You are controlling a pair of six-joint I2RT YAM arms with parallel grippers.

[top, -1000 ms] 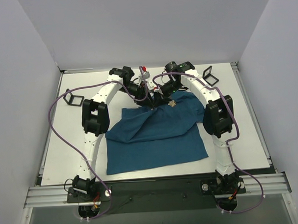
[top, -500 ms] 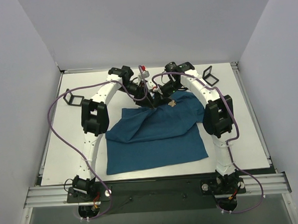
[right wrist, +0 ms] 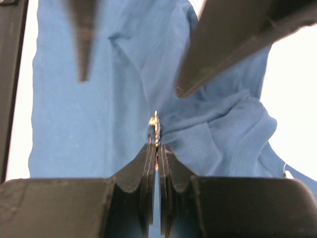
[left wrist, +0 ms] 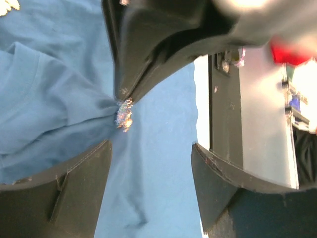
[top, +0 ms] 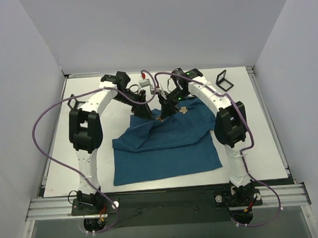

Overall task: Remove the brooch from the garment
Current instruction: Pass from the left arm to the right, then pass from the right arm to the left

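Right wrist, tool (right wrist: 156,150) pinching brooch (right wrist: 155,122) on garment (right wrist: 84,129)

Even, bright overhead light with soft shadows; both wrist views blur close up, with blown-out white glare.

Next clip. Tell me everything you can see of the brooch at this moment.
The brooch is a tiny glittering ornament, gold-orange in the right wrist view, paler and sparkly in the left wrist view. Its exact shape is too small to make out. It sits on the garment near the far edge, with the cloth puckered into folds around it. The right gripper is shut on it at the fingertips. The left gripper hangs open around the spot without touching the brooch.
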